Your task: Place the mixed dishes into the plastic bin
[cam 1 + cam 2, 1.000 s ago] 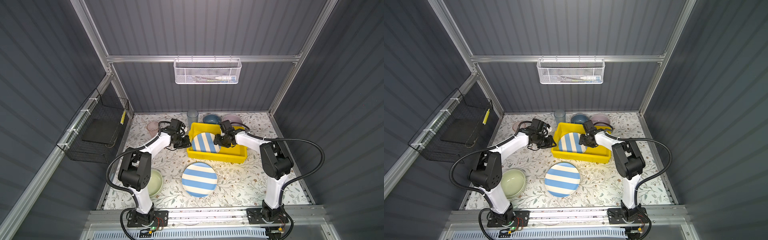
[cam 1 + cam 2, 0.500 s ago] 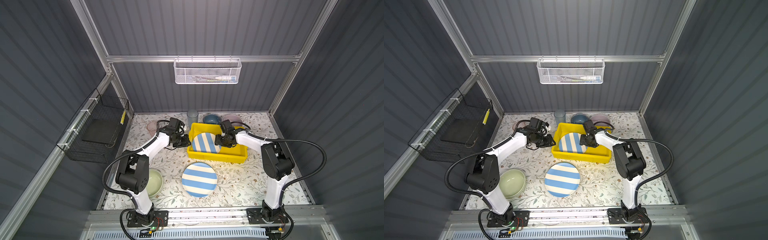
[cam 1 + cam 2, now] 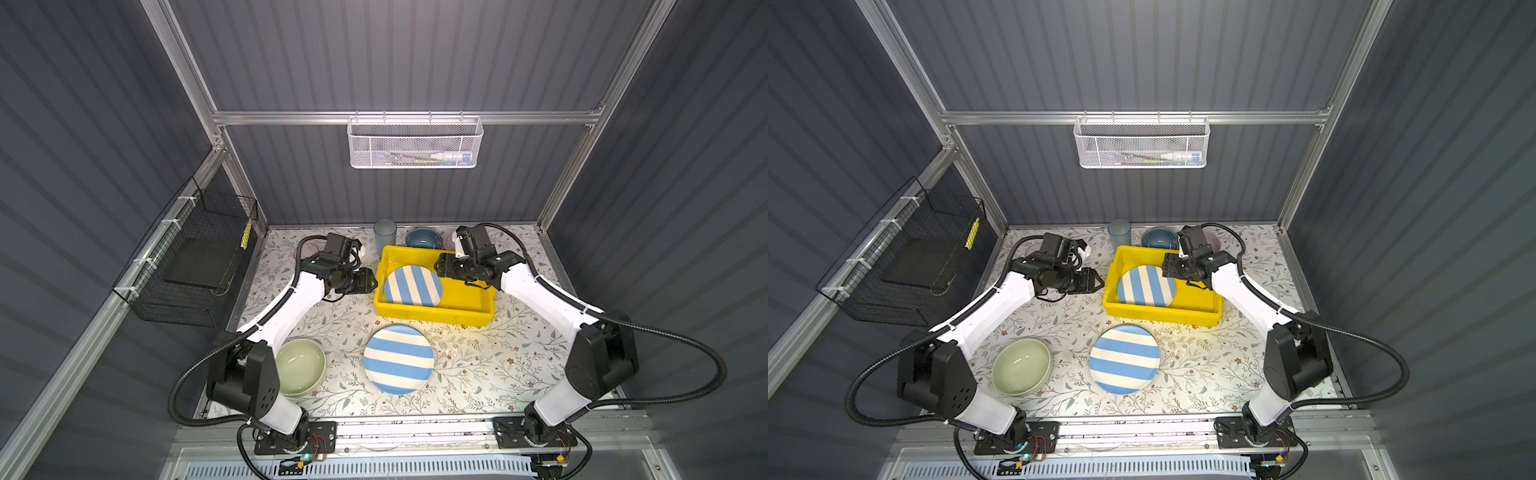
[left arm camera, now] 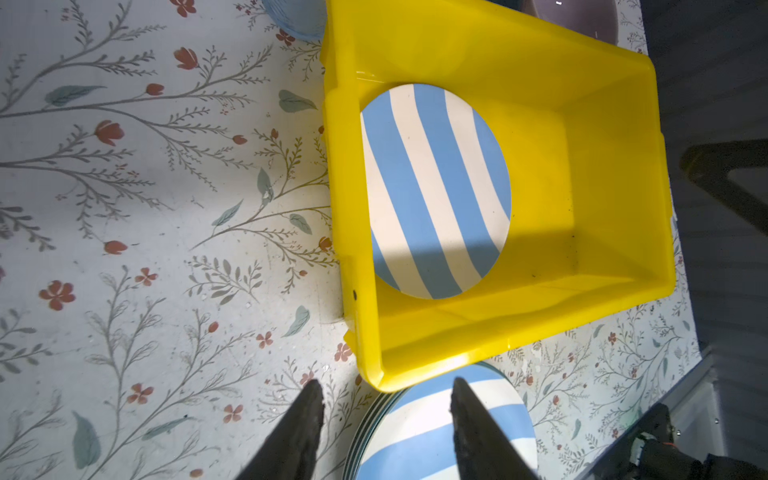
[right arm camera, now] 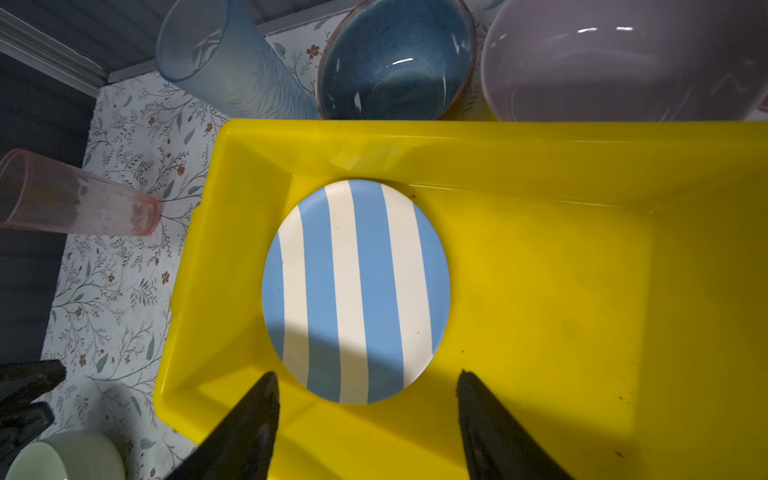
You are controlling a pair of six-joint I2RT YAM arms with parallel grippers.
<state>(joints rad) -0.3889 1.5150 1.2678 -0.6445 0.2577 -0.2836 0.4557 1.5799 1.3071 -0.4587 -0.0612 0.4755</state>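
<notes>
Yellow plastic bin (image 3: 436,319) sits toward the back of the floral table (image 3: 478,365). One blue-white striped plate (image 3: 412,286) lies flat on its floor, in the 9 o'clock half of the tub, with the 3 o'clock half bare.

The right gripper (image 5: 365,376) hangs over the bin at about the plate's 1 o'clock edge. Its fingers are spread wide with nothing between them, and they are clear of the plate. That arm rises from its base at the front right. Its white forearm slants toward 10 o'clock, and the wrist bends over the back wall of the bin to point toward 9 o'clock.

The left gripper (image 4: 384,388) is just outside the bin's 9 o'clock wall, parted and empty. Its wrist tilts steeply down and aims toward 3 o'clock, and its white forearm climbs from the front-left base toward 1 o'clock.

Out on the table, a second striped plate (image 3: 399,359) rests at the bin's 6 o'clock, apart from the wall in both top views. A green bowl (image 3: 300,365) stands at 8 o'clock, beside the left arm's elbow. Behind the bin, a blue tumbler (image 3: 385,233) stands upright at 11 o'clock, a blue bowl (image 3: 423,239) is at 12 and a lilac bowl (image 5: 623,62) at 1. A pink tumbler (image 5: 75,199) stands off past the bin's 10 o'clock corner.
</notes>
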